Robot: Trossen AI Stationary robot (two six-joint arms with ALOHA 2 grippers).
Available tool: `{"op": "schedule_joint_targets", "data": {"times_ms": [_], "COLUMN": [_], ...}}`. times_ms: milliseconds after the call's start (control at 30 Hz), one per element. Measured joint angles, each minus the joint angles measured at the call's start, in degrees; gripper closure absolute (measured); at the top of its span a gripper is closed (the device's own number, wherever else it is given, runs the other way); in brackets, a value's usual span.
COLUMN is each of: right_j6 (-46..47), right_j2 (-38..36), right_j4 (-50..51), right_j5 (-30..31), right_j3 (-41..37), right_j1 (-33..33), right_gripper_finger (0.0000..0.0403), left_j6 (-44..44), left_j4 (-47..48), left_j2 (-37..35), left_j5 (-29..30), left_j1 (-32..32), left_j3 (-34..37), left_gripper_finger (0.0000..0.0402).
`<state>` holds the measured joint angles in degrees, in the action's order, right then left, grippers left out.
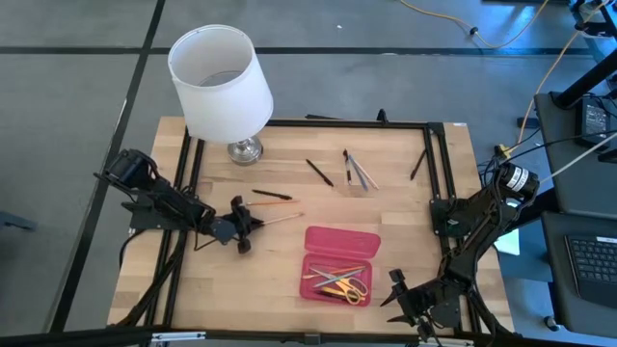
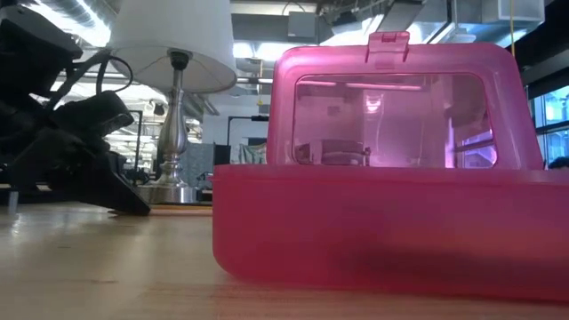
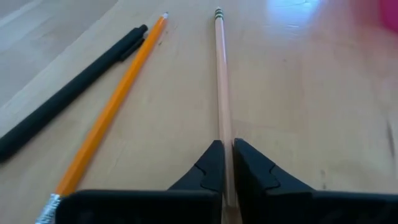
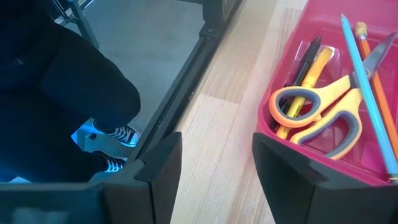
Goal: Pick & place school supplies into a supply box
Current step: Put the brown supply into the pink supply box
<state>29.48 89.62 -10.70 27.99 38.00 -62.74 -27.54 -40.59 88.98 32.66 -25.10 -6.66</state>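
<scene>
Since the wood pencil [image 3: 221, 93] is light, stiff and slick, the left gripper [image 3: 227, 163], at ten o'clock of the supply box [image 1: 339, 241], clamps its end, while the right gripper [image 4: 214, 165] waits at the box's five o'clock, fingers apart.

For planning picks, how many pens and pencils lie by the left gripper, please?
3: a wood pencil clamped in the left gripper, an orange pencil beside it, then a black pen.
</scene>
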Motion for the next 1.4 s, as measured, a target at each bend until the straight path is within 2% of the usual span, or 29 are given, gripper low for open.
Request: {"op": "schedule_joint_targets", "data": {"times_ms": [533,767,933,1167,1300,1400], "right_j6": [0.17,0.14,0.02,0.02,0.05,0.17], "right_j2": [-0.02,0.0,-0.02,-0.02,-0.02,-0.02], "right_j4": [1.19,1.44,1.51,2.08,2.06,2.06], "right_j5": [-0.02,-0.02,-0.02,0.0,0.0,-0.02], "right_j3": [0.0,0.0,0.0,0.0,0.0,0.0], "right_j1": [0.0,-0.02,0.0,0.0,-0.01,-0.02], "right_gripper_finger": [0.0205,0.0205,0.0205,0.0205,0.0205,0.0205], "left_j6": [3.13,8.13,12.15,25.54,31.11,30.49], "left_j4": [-0.75,-1.12,-1.68,0.31,10.33,19.39], "left_j2": [-4.93,-11.77,-18.05,-21.33,-20.35,-17.99], "left_j5": [3.26,11.93,12.25,5.37,3.7,3.7], "left_j1": [-1.25,-1.17,-1.19,-1.19,-1.24,-1.23], "left_j3": [-0.03,-0.1,-1.21,-11.55,-21.01,-27.97], "left_gripper_finger": [0.039,0.039,0.0389,0.0389,0.0389,0.0389]}}
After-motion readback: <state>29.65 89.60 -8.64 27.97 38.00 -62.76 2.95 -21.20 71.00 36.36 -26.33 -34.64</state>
